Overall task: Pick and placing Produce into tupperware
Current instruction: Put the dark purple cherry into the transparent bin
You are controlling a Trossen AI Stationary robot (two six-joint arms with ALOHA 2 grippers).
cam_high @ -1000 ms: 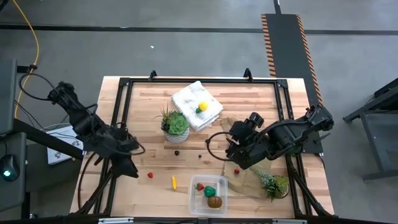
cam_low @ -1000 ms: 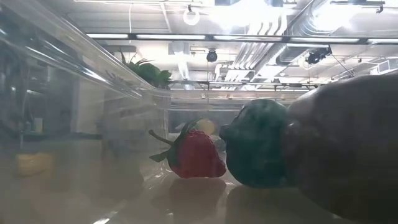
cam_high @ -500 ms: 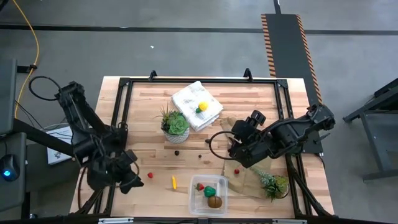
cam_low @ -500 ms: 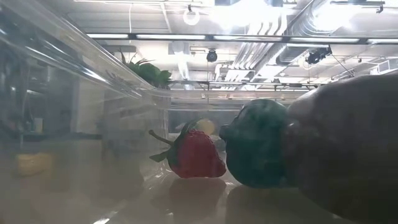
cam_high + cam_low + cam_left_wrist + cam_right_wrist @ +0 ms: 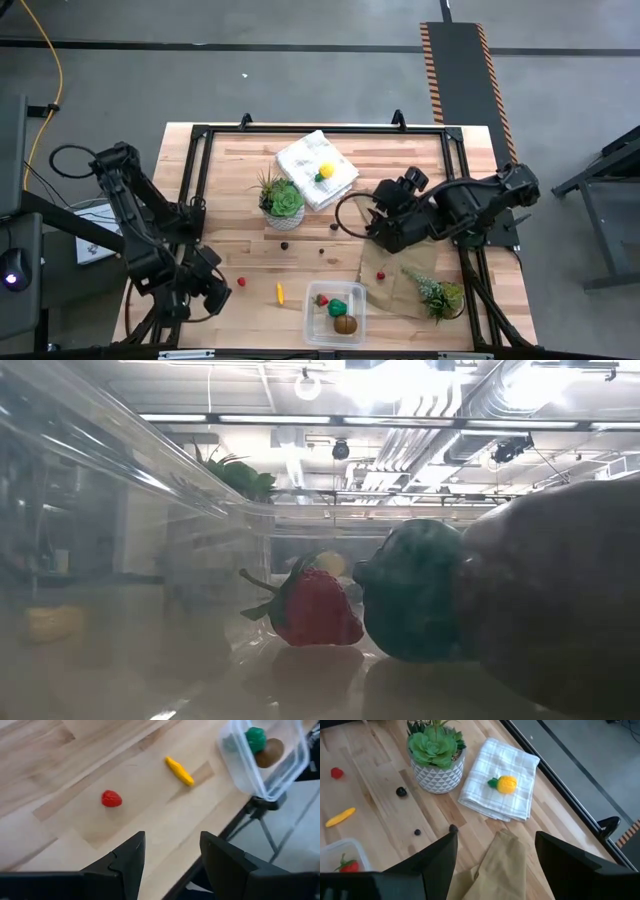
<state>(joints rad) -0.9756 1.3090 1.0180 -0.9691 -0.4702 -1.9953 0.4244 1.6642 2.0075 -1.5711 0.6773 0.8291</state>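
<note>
Mid-task: tupperware (image 5: 335,312) at near edge already holds strawberry, green piece, kiwi. Right gripper (image 5: 377,226) right of centre, jaws spread, empty, facing the lemon (image 5: 506,784) on the far cloth (image 5: 317,168); likely next pick, needs reach-and-descend. Left gripper (image 5: 215,290) near-left, spread, empty. Yellow stick (image 5: 280,292) left of box, long axis near-far.

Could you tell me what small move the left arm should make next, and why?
Probably lower the open left gripper onto the red berry: it lies loose on the table just ahead of the fingers, outside the tupperware.
</note>
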